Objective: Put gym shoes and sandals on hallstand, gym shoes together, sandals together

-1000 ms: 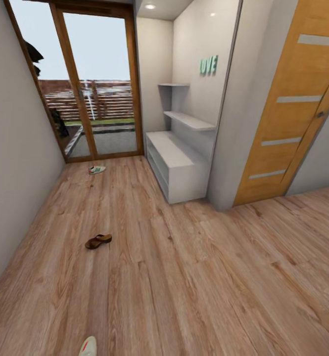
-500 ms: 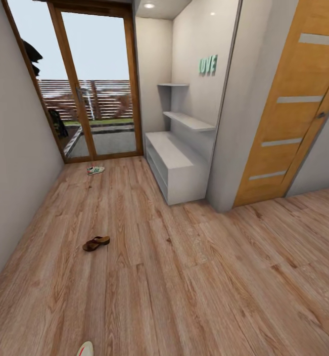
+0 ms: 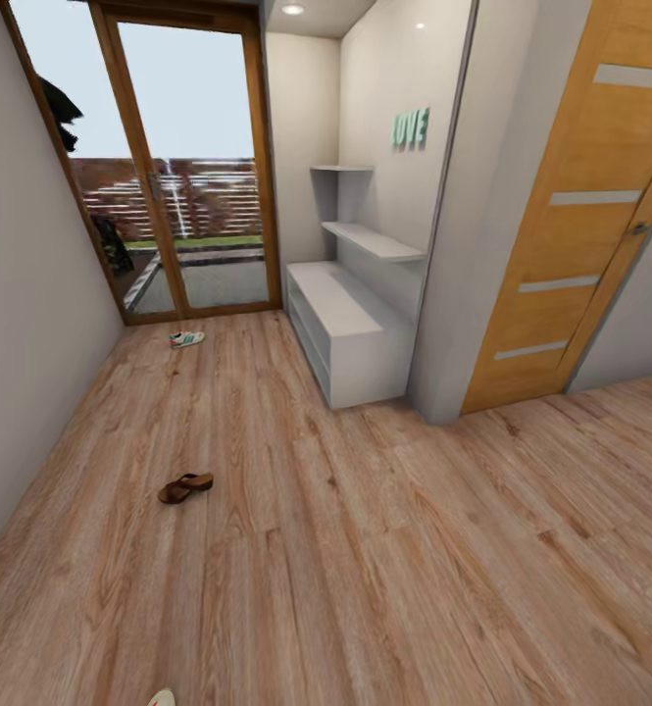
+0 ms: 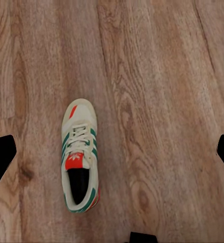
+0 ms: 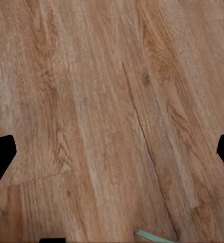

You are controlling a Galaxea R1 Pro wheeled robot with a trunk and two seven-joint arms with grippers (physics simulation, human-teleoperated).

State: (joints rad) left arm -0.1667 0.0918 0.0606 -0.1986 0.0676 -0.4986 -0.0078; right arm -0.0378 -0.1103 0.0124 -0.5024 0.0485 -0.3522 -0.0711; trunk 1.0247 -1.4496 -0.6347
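One gym shoe [image 3: 186, 339] lies far off on the corridor floor [image 3: 384, 549] by the glass door. The pale toe of the second gym shoe [image 3: 162, 698] peeks in at the head view's bottom edge. The left wrist view looks straight down on that sneaker [image 4: 80, 154], lying flat with its green stripes and red tongue. My left gripper [image 4: 113, 153] hangs open above it, fingers spread wide and apart from it. A brown sandal [image 3: 185, 487] rests mid-floor at the left. The hallstand [image 3: 350, 328] stands against the right wall. My right gripper [image 5: 113, 152] is open over bare planks.
A glass patio door [image 3: 193, 176] closes the corridor's far end. A grey wall [image 3: 22, 324] runs along the left. An orange wooden door [image 3: 571, 216] is set in the right wall past a grey pillar [image 3: 453, 245]. A pale green sliver [image 5: 154, 236] shows in the right wrist view.
The head view has crept forward: the near sneaker's toe has slid almost off the bottom edge and the sandal sits lower in the picture. The shoes themselves have not moved.
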